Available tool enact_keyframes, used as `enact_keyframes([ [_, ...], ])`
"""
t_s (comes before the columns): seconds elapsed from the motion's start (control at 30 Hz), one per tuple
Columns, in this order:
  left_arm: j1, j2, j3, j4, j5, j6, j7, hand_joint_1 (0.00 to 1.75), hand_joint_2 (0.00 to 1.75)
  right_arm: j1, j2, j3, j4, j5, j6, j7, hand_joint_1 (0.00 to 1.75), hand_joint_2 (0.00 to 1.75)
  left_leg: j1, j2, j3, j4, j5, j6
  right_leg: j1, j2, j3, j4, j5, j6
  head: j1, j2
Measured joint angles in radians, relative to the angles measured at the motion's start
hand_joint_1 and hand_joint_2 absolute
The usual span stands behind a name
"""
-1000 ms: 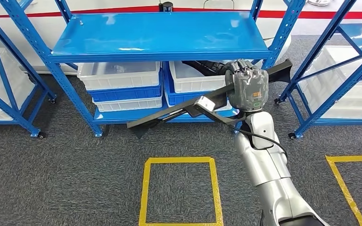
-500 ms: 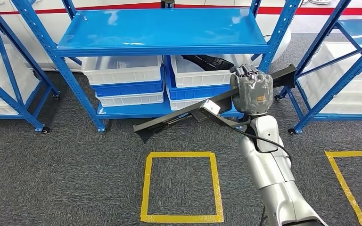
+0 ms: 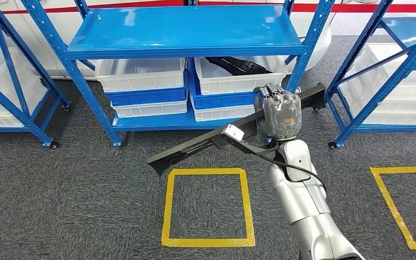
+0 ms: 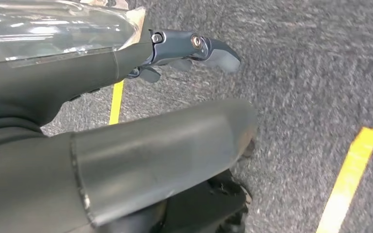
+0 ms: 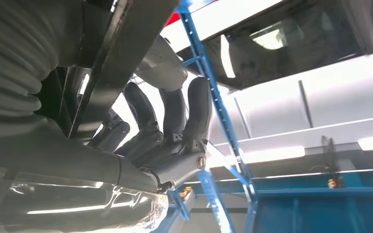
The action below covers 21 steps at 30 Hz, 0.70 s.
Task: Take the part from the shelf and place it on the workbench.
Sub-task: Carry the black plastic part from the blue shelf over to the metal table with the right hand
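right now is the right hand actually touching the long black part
Touching. In the head view the right hand is wrapped around the long black part, holding it off the floor; the right wrist view shows fingers curled round it.

No legible text, label, number or sign anywhere.

Blue shelving over grey carpet
Blue racks (image 3: 184, 32) hold white bins (image 3: 141, 73); yellow tape squares (image 3: 208, 206) mark the grey carpet (image 3: 59, 206).

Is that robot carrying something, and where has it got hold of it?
Yes: its right hand grips a long black part near one end, so most of it sticks out to its left.
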Motion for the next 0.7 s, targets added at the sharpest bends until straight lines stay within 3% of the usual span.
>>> enact_keyframes([
  [0.07,0.001,-0.001,0.004,0.000,0.002,0.005,0.001,0.00,0.00,0.012,0.006,0.000,-0.001,0.010,0.000,-0.005,1.75,1.75,0.003,0.003,-0.004,-0.011,0.017,0.015,-0.001,0.000,-0.009,0.007,-0.003,0.009,-0.001,0.000],
  [0.1,0.001,-0.001,0.006,0.000,0.002,0.007,0.001,0.00,0.00,0.016,0.006,0.000,-0.001,0.014,-0.001,-0.007,1.75,1.75,0.005,0.005,-0.008,-0.017,0.027,0.023,-0.001,0.001,-0.022,0.030,-0.021,0.009,0.001,0.000],
  [0.2,0.001,-0.003,0.012,0.000,0.003,0.013,-0.002,0.00,0.00,0.030,0.007,-0.001,-0.002,0.024,-0.001,-0.010,1.75,1.75,0.006,0.007,-0.034,-0.021,0.052,0.033,-0.003,0.002,-0.093,0.212,-0.126,0.001,0.010,0.000],
  [0.23,0.001,-0.004,0.013,0.000,0.004,0.016,-0.004,0.00,0.00,0.036,0.006,-0.001,-0.003,0.026,-0.001,-0.010,1.75,1.75,0.006,0.008,-0.045,-0.021,0.059,0.033,-0.005,0.002,-0.109,0.268,-0.151,0.004,0.012,0.000],
  [0.27,0.002,-0.004,0.014,0.000,0.006,0.021,-0.006,0.00,0.00,0.042,0.006,-0.002,-0.003,0.027,-0.001,-0.010,1.75,1.75,0.006,0.007,-0.054,-0.020,0.066,0.032,-0.006,0.002,-0.106,0.288,-0.160,0.009,0.012,0.000],
  [0.3,0.002,-0.005,0.015,0.000,0.008,0.025,-0.008,0.00,0.00,0.045,0.006,-0.002,-0.004,0.027,-0.001,-0.010,1.75,1.75,0.006,0.007,-0.063,-0.019,0.072,0.030,-0.007,0.002,-0.084,0.268,-0.156,0.017,0.013,0.000],
  [0.37,0.002,-0.008,0.017,0.000,0.010,0.033,-0.011,0.00,0.00,0.044,0.006,-0.001,-0.014,0.024,-0.001,-0.007,1.75,1.75,0.006,0.007,-0.078,-0.013,0.083,0.023,-0.011,0.002,0.010,0.126,-0.125,0.030,0.014,0.000],
  [0.43,0.001,-0.010,0.019,0.000,0.010,0.036,-0.012,0.00,0.00,0.040,0.006,0.000,-0.029,0.020,-0.001,-0.001,1.75,1.75,0.003,0.007,-0.089,-0.006,0.091,0.013,-0.009,0.003,0.078,0.011,-0.100,0.024,0.014,0.000],
  [0.57,0.003,-0.013,0.021,0.000,0.010,0.038,-0.013,0.00,0.00,0.038,0.004,0.000,-0.043,0.019,0.000,0.005,1.75,1.75,0.007,0.006,-0.101,0.001,0.098,-0.013,-0.005,0.003,0.076,-0.007,-0.076,-0.011,0.012,0.000],
  [0.63,0.003,-0.013,0.021,0.000,0.010,0.039,-0.013,0.00,0.00,0.037,0.004,0.001,-0.046,0.019,0.001,0.007,1.75,1.75,0.011,0.004,-0.128,0.060,0.045,-0.025,-0.010,0.002,0.068,-0.009,-0.060,-0.028,0.007,0.000],
  [0.7,0.003,-0.013,0.021,0.000,0.010,0.040,-0.012,0.00,0.00,0.038,0.004,0.001,-0.048,0.018,0.001,0.011,1.75,1.75,0.014,0.003,-0.176,0.192,-0.042,-0.035,-0.009,0.001,0.053,-0.008,-0.046,-0.035,0.000,0.000],
])
